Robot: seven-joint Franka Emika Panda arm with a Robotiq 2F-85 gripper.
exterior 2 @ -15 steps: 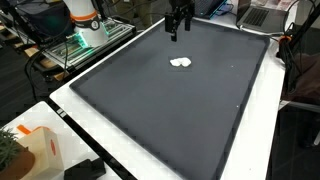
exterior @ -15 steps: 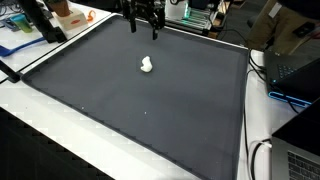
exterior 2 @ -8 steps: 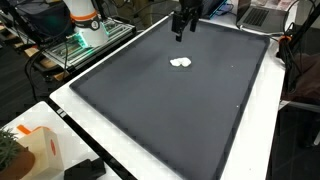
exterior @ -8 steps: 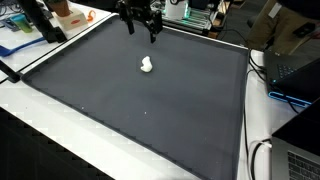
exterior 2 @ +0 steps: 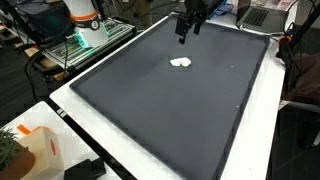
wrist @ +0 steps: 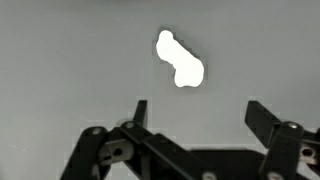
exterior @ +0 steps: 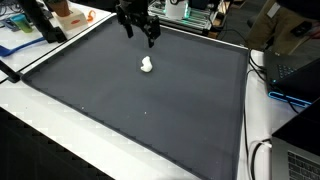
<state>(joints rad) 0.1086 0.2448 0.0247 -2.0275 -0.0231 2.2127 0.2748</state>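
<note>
Wrist view, from the lens outward: black linkages [wrist: 110,155] along the bottom edge, then the gripper [wrist: 200,108], its two dark fingers [wrist: 140,110] spread to full width, nothing between them, nothing touched. Past the fingertips, bare grey mat [wrist: 60,60]. Further on, a small white lump [wrist: 180,62], glaring bright (too washed out for any texture), lying a little left of the middle of the gap and well clear of both fingers.

In an exterior view, nearest of all, a laptop [exterior: 300,160] in the lower right corner and the white table [exterior: 40,112] edging the dark mat [exterior: 130,110]. Further in, beyond the middle of the mat, the white lump [exterior: 147,65], alone on the cloth. Beyond that, near the far edge, the gripper [exterior: 140,35]: raised off the surface, canted, fingers apart and empty, clearly separate from the lump. Behind it, crowded desks, too small to sort out.

In an exterior view again, starting close: a cream box with orange markings [exterior 2: 45,150] at the lower left, then the white table [exterior 2: 95,130] rim, then a long stretch of mat [exterior 2: 170,110]. Deeper in, the white lump [exterior 2: 181,63], flat on the mat. Just past it and higher, the gripper [exterior 2: 183,33], hanging above the far part of the mat, jaws wide, holding nothing. Farthest back, a white column with an orange band [exterior 2: 80,18].
</note>
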